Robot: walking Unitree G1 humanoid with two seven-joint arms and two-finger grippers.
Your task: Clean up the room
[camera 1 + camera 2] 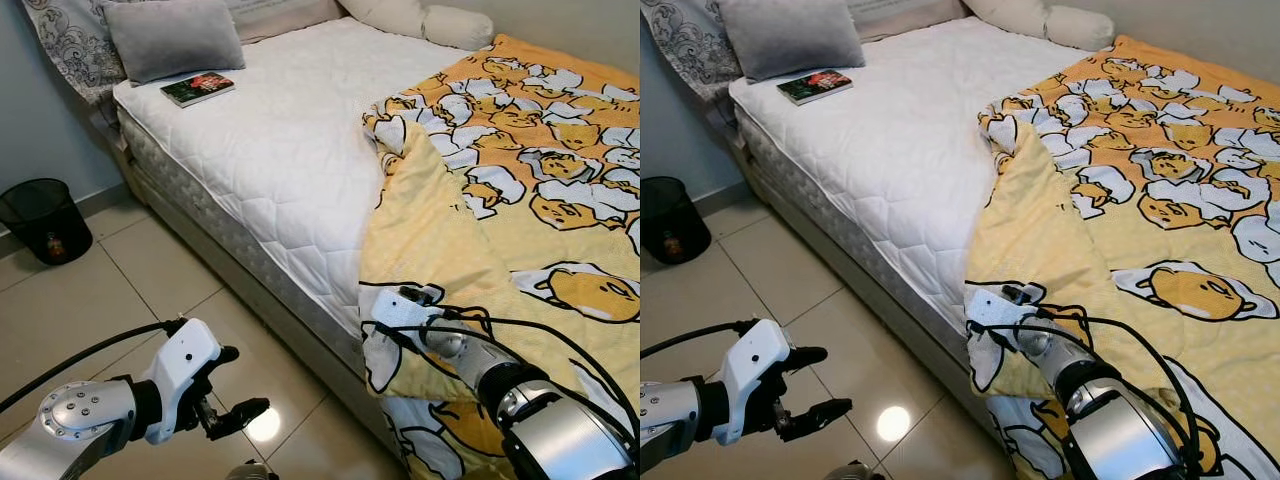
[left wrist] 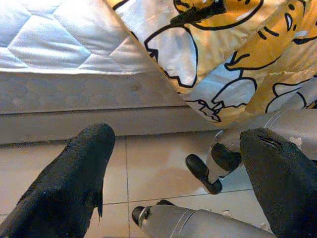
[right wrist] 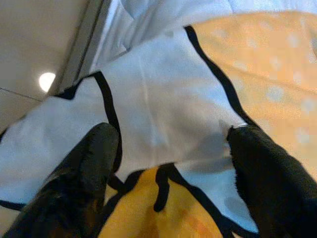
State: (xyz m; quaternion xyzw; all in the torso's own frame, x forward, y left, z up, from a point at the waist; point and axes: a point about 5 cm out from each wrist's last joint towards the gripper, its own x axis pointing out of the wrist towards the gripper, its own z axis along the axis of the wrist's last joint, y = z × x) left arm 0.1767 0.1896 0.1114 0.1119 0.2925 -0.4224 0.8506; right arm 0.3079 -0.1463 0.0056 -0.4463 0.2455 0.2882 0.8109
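- Blanket: yellow, printed with cartoon figures; covers the robot's-right half of the bed, its near corner hanging over the mattress edge toward the floor, one flap folded back to show the plain underside.
- Right gripper: at the hanging corner of the blanket; in the right wrist view the two black fingers stand wide apart with the cloth lying between them, not pinched.
- Left gripper: high over the tiled floor, beside the bed and well apart from the blanket; fingers spread, nothing between them.
- Mattress: white, quilted, bare on the robot's-left half.
- Book: lies flat on the mattress, just in front of a grey pillow.
- White pillows: at the head of the bed.
- Wastebasket: black mesh, stands on the floor by the wall, left of the bed.
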